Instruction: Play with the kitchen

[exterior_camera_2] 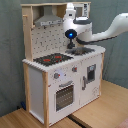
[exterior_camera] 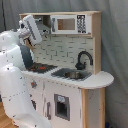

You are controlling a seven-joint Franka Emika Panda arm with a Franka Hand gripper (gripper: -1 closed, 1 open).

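The kitchen [exterior_camera: 75, 95] is a tall white and light-wood toy unit, seen in both exterior views. Its red-ringed black hob [exterior_camera_2: 52, 59] lies beside the grey sink [exterior_camera: 72, 74], which has a black tap [exterior_camera: 83, 59]. The oven door [exterior_camera_2: 64, 95] and knobs [exterior_camera_2: 56, 76] face the front. My white arm [exterior_camera_2: 112, 30] reaches in from the second exterior view's right. The gripper [exterior_camera_2: 71, 46] tilts up above a blue-lit wrist, high by the upper shelf between hood and microwave, touching nothing that I can see. In the first exterior view the wrist [exterior_camera: 30, 29] sits high at the kitchen's left end, in front of the hood shelf.
A toy microwave [exterior_camera: 67, 23] fills the upper shelf beside the hood [exterior_camera_2: 47, 20]. A rounded counter end [exterior_camera: 102, 78] sticks out at the first exterior view's right. A grey curtain [exterior_camera_2: 12, 45] hangs behind. The kitchen stands on wooden table boards [exterior_camera_2: 107, 107].
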